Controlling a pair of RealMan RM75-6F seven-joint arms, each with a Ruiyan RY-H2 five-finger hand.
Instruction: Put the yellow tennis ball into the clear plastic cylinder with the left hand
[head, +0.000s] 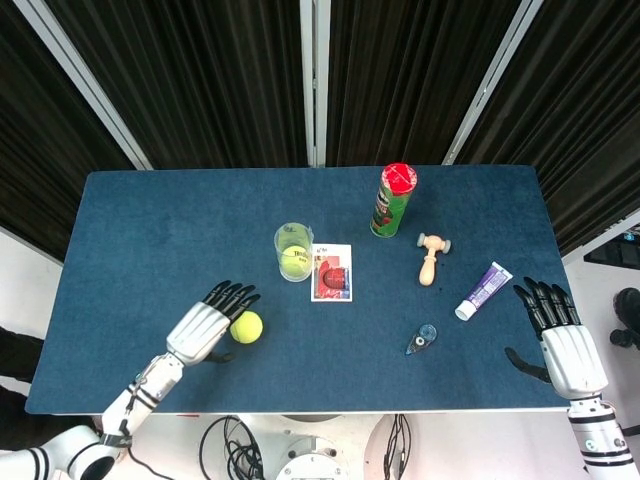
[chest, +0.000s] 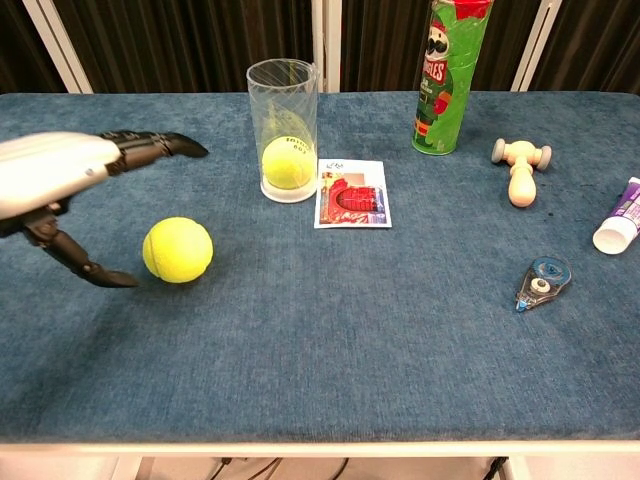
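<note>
A yellow tennis ball (head: 246, 327) (chest: 178, 250) lies loose on the blue table, front left of centre. My left hand (head: 205, 327) (chest: 70, 190) hovers just left of it, open, fingers spread above the ball and thumb low beside it, with a small gap to the ball. The clear plastic cylinder (head: 293, 250) (chest: 283, 130) stands upright behind the ball and holds another yellow ball at its bottom. My right hand (head: 565, 345) hovers open above the table's front right corner, holding nothing; the chest view does not show it.
A printed card (head: 332, 272) lies beside the cylinder. Further right stand a green chip can with a red lid (head: 394, 200), a wooden mallet (head: 431, 257), a purple-and-white tube (head: 483, 291) and a small tape dispenser (head: 422, 339).
</note>
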